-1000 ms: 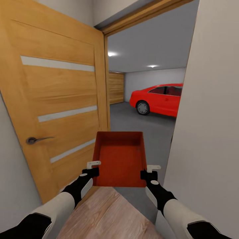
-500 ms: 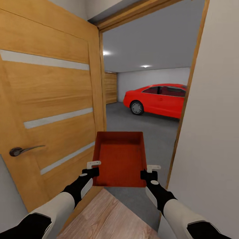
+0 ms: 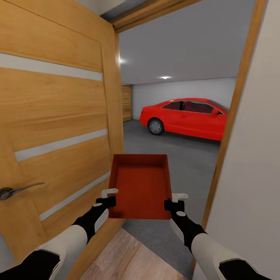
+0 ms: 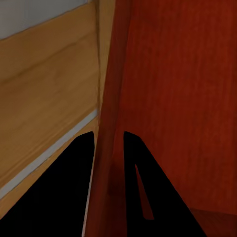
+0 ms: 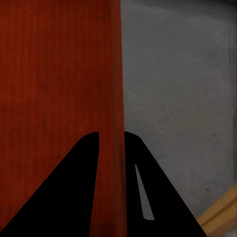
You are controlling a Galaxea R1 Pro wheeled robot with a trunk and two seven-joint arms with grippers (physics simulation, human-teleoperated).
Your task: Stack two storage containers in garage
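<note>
I carry one red-orange open-topped storage container (image 3: pixel 140 186) level in front of me, in the doorway to the garage. My left gripper (image 3: pixel 109 200) is shut on its left wall near the close corner, my right gripper (image 3: pixel 171 203) shut on its right wall. In the left wrist view the black fingers (image 4: pixel 81 168) straddle the container wall (image 4: pixel 111 128); in the right wrist view the fingers (image 5: pixel 84 168) pinch the container wall (image 5: pixel 116 98) the same way. The dark grey garage floor (image 3: pixel 182 159) lies ahead. The container is empty.
An open light wooden door (image 3: pixel 58 124) with a metal handle (image 3: pixel 15 190) stands close on my left. The door frame (image 3: pixel 229 128) and a pale wall (image 3: pixel 256 175) stand close on my right. A red car (image 3: pixel 186 118) is parked at the far right of the garage. Wood planks (image 3: pixel 124 260) lie underfoot.
The view has moved forward and turned a little right: the door fills more of the left, the right door frame has come into sight. The container and both grippers hold the same pose.
</note>
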